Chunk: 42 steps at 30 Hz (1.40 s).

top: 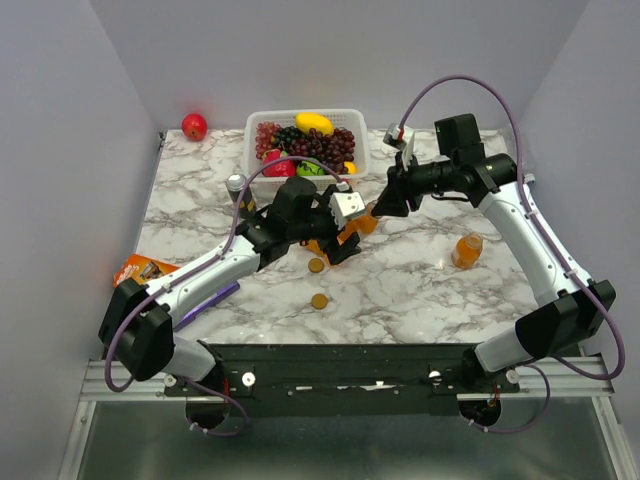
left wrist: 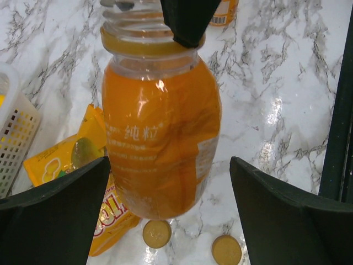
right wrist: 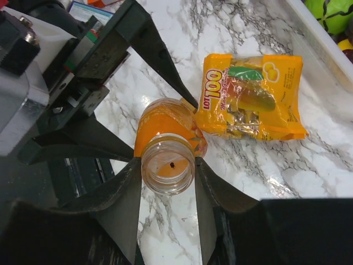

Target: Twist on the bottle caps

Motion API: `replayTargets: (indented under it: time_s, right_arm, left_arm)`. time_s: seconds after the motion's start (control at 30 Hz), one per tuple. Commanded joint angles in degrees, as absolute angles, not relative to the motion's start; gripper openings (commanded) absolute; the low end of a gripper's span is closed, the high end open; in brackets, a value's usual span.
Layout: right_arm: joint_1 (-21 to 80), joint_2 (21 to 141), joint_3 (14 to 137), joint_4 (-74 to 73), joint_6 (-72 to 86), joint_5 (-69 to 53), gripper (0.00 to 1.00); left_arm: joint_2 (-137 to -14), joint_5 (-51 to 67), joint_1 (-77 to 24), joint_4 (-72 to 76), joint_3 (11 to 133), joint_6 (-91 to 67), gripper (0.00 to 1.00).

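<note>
Orange bottle (right wrist: 157, 118), neck open, pinched by right gripper (right wrist: 168, 165) w/ left gripper (left wrist: 168, 165) spread wide round it; 2 gold caps (top: 316, 265) loose on table (top: 400, 300), neither screwed on yet.

Orange juice bottle (left wrist: 160, 138), between left gripper (left wrist: 168, 182) fingers: white label characters "纯粒", smaller print unreadable. Orange snack packet (right wrist: 253, 96), just beyond right gripper (right wrist: 168, 165): large "100".

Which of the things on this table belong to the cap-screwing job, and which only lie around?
For the job:
held orange bottle; second orange bottle; golden cap; second golden cap.

Lying about:
snack packet; fruit basket; red apple; dark can.
</note>
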<state>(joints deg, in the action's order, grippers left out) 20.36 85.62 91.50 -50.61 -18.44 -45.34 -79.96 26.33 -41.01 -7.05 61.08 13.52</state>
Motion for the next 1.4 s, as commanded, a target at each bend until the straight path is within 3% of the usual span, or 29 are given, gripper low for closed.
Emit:
replayTargets:
  time_s: [0.0, 0.33, 0.67, 0.73, 0.8, 0.9, 1.13, 1.23, 1.37]
  right_arm:
    - [20.9, 86.1, 92.5, -49.4, -16.6, -49.0, 0.15]
    - [21.6, 86.2, 92.4, -48.8, -15.7, -50.1, 0.15]
    - [22.3, 86.0, 92.2, -48.9, -16.1, -49.9, 0.16]
    - [22.3, 86.0, 92.4, -49.2, -16.3, -49.9, 0.26]
    - [22.2, 85.2, 93.2, -49.0, -16.1, -46.9, 0.45]
    - [21.9, 83.9, 95.7, -48.1, -15.8, -41.9, 0.59]
    - [19.8, 80.9, 92.4, -41.6, -17.9, -45.9, 0.67]
    - [21.5, 80.6, 85.5, -40.8, -27.9, -47.4, 0.66]
    - [31.4, 82.0, 79.0, -46.6, -48.5, -40.7, 0.65]
  left_arm:
    - [-81.6, 24.7, -41.6, -4.0, 63.9, 12.7, 0.99]
    - [-83.8, 27.3, -41.7, -4.0, 65.5, 12.9, 0.94]
    - [-83.6, 30.9, -41.7, -6.2, 65.3, 15.2, 0.69]
    - [-83.1, 31.7, -41.7, -7.0, 65.0, 15.7, 0.65]
    - [-82.2, 32.0, -41.7, -7.4, 64.4, 16.4, 0.57]
    - [-79.1, 31.9, -40.9, -8.0, 62.3, 17.3, 0.49]
    - [-68.2, 35.5, -32.4, -11.8, 57.5, 16.6, 0.33]
    - [-64.1, 36.5, -26.5, -12.8, 55.6, 15.7, 0.19]
    - [-59.3, 37.0, -20.8, -12.4, 53.1, 13.5, 0.0]
